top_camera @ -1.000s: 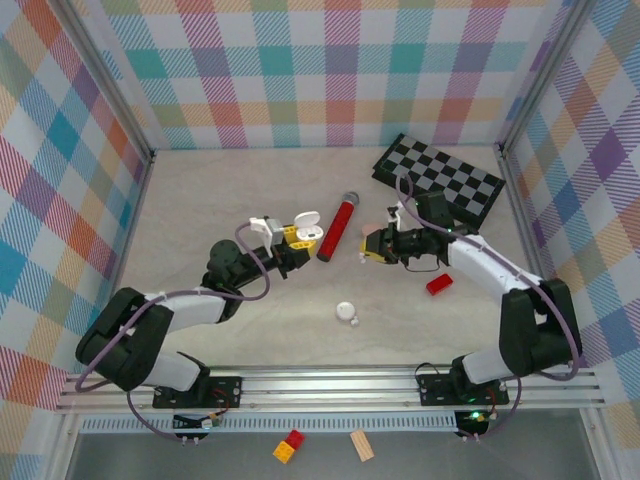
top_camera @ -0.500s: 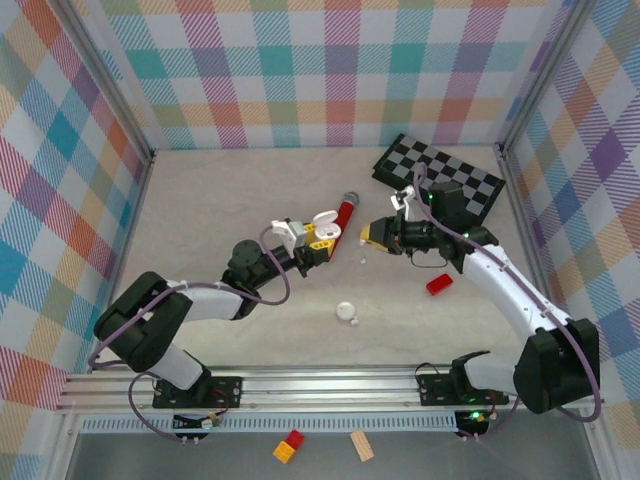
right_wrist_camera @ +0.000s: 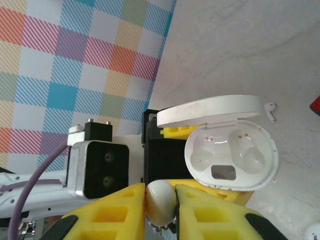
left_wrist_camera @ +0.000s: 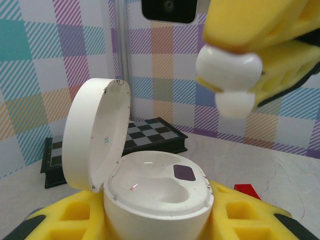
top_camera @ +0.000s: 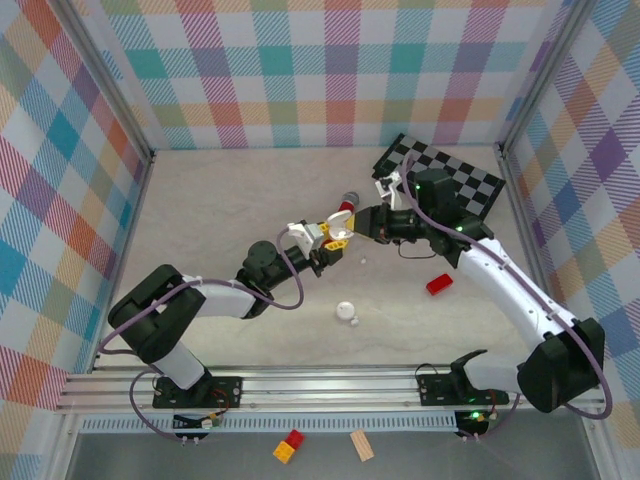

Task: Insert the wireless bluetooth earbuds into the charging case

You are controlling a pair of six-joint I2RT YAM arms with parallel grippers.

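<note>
Top external view shows the left gripper (top_camera: 322,243) mid-scene, clamped on the open charging case (left_wrist_camera: 156,192). The right gripper (right_wrist_camera: 160,199) pinches a white earbud (left_wrist_camera: 228,67) close to it, not touching.

In the left wrist view, the right hand (left_wrist_camera: 231,85) is blurred and cut off by the top and right edges. The earbud (left_wrist_camera: 228,66) it pinches is out of focus. The red block (left_wrist_camera: 247,189) is partly hidden behind a yellow gripper pad.

In the right wrist view, the earbud's lower part is buried between the yellow pads (right_wrist_camera: 120,210). A white object (right_wrist_camera: 313,232) is cropped at the bottom right corner and cannot be identified.

From above, the near end of the red microphone (top_camera: 346,208) is hidden under the left hand (top_camera: 330,238).
</note>
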